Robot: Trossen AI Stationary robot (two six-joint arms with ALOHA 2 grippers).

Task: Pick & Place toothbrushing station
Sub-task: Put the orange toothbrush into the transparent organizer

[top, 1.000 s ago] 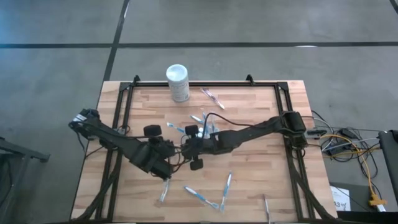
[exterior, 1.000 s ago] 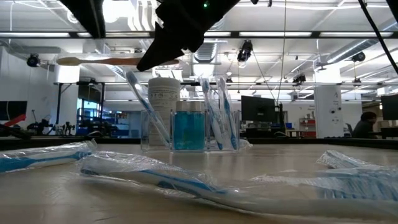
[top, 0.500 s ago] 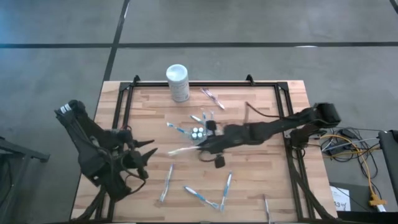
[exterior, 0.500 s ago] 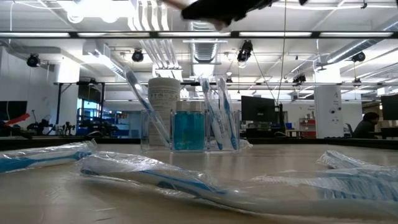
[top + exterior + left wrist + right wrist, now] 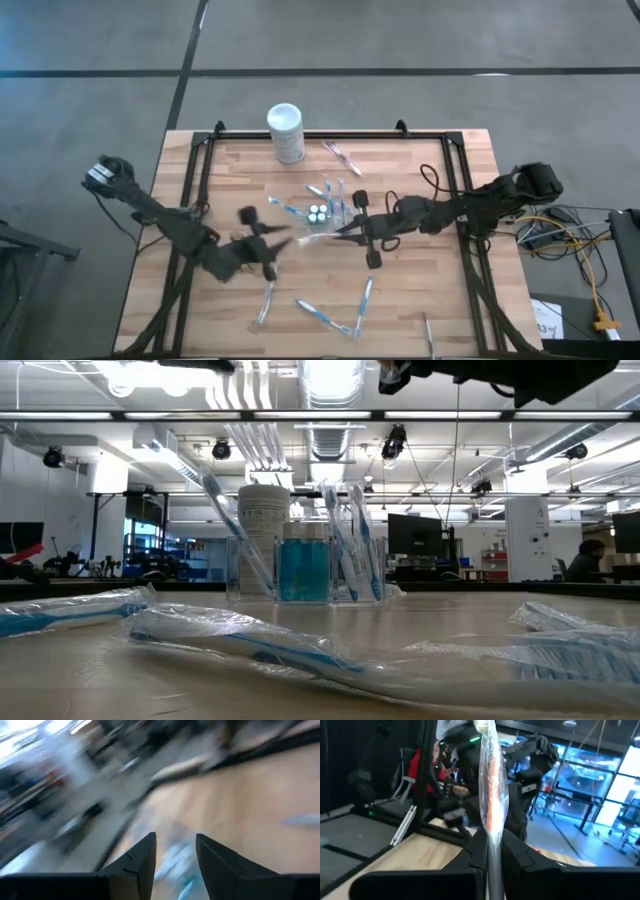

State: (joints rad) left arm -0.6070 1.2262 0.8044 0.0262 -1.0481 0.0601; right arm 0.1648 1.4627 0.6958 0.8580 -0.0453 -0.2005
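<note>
Two arms are over the wooden table (image 5: 420,300), and the right one has something in its grasp. The right gripper (image 5: 492,851) is clamped on a wrapped toothbrush (image 5: 492,785), which stands up between its dark fingers (image 5: 517,851) in the right wrist view. From above, that gripper (image 5: 345,229) sits near the middle of the table, just beside the toothbrushing station (image 5: 322,212), with the pale wrapped brush (image 5: 312,236) sticking out toward the left arm.

The station is a clear plastic holder standing upright near the table's centre. In the low view it (image 5: 305,568) holds a blue bottle (image 5: 304,565) and several toothbrushes leaning in it, with the white canister (image 5: 263,525) behind. From above the canister (image 5: 286,132) stands at the far edge, well apart from the station.

The left gripper (image 5: 268,236) hangs over the table's left-centre part. In its wrist view its fingers (image 5: 142,857) stand apart with nothing between them.

More wrapped toothbrushes (image 5: 322,315) lie scattered on the near part of the table, and one (image 5: 250,642) lies close in front in the low view
</note>
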